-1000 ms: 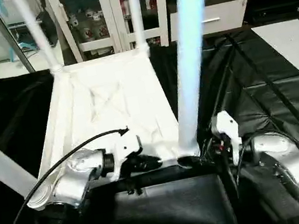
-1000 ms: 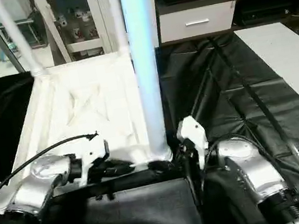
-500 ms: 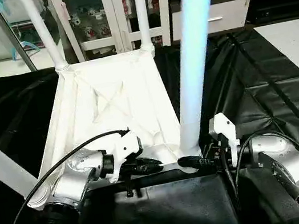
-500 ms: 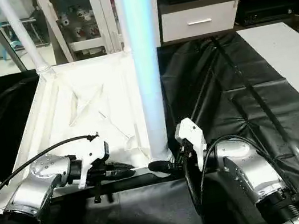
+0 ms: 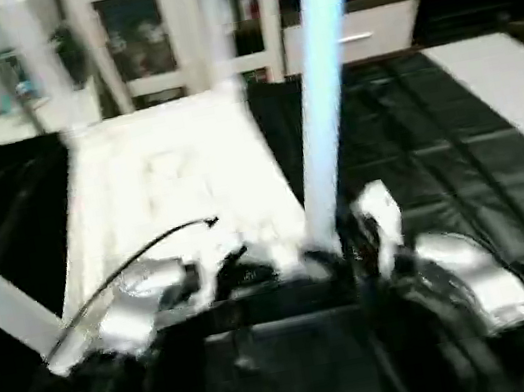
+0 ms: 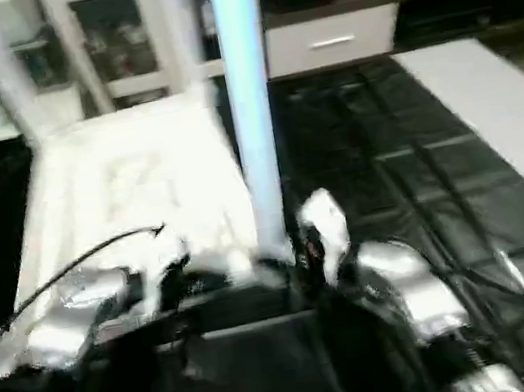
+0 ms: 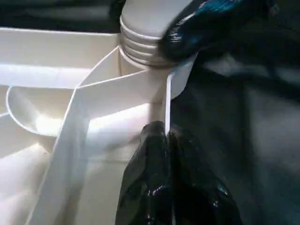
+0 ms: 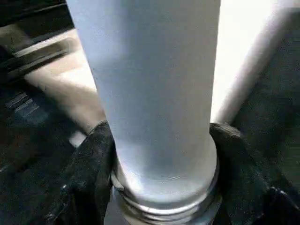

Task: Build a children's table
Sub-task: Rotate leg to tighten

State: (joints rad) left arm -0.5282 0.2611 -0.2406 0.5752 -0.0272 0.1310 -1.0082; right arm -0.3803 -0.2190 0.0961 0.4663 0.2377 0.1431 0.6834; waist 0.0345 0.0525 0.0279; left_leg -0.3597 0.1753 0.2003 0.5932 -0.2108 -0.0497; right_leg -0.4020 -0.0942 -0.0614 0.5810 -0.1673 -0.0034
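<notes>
The children's table (image 5: 169, 187) lay upside down on the black-covered desk (image 5: 457, 151), ribbed underside up, its tabletop (image 6: 127, 179) between the two silver forearms. The near right leg (image 5: 320, 94) stood upright in its corner socket (image 7: 150, 47), with two more legs rising at the far corners and another at the near left.

Change over the last second: the right gripper (image 8: 161, 187), which had stood beside the leg's foot with fingers wider apart, had closed in until one black finger (image 8: 89, 173) lay on each side of the leg just above its ribbed collar, gripping it. The left gripper (image 7: 166, 140) remained with its fingers pressed shut, tips against the tabletop's rim wall just below that same socket. The head views had also shifted and blurred, a camera movement along with a movement of the table, carried by the two grippers.

Reading: the grip at the collar suggests the leg was being seated or tightened while the left arm braced the top; assembly appeared close to complete.
</notes>
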